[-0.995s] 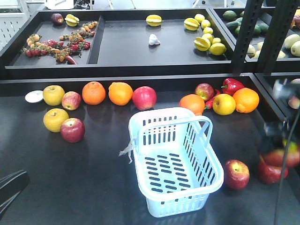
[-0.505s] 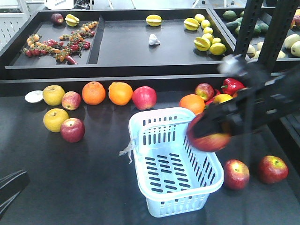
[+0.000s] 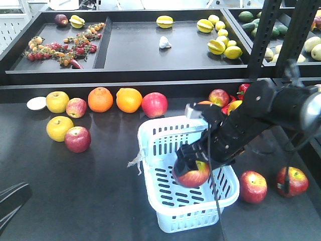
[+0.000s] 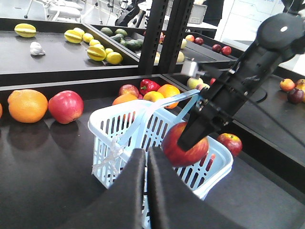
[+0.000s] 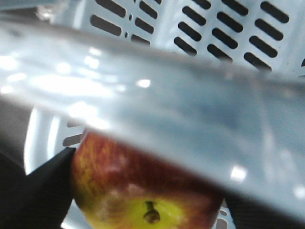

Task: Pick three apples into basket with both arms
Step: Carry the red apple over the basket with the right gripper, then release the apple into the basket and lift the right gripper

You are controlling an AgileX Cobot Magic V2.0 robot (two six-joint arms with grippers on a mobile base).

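The pale blue basket (image 3: 142, 143) stands mid-table with its hoop handle up. My right gripper (image 3: 192, 166) reaches down inside it, shut on a red apple (image 3: 192, 175) with a yellow patch at the stem (image 5: 143, 191). Its black fingers (image 5: 43, 191) press both sides of the fruit, and the blurred handle (image 5: 167, 105) crosses in front. Two more red apples (image 3: 253, 186) (image 3: 293, 181) lie right of the basket. Another apple (image 3: 77, 139) lies at the left. My left gripper (image 4: 147, 152) hovers shut and empty short of the basket (image 4: 102, 125), at the side with the white tag.
Oranges (image 3: 100, 99), yellow apples (image 3: 59, 128), more red apples (image 3: 154, 104) and a red pepper (image 3: 244, 89) line the table's back edge. A raised shelf (image 3: 150, 75) with produce trays runs behind. Black upright posts (image 3: 263, 35) stand at the right.
The right arm swung in from the far right carrying the apple, passed over the basket's right rim and lowered the fruit inside. The left gripper stayed put.
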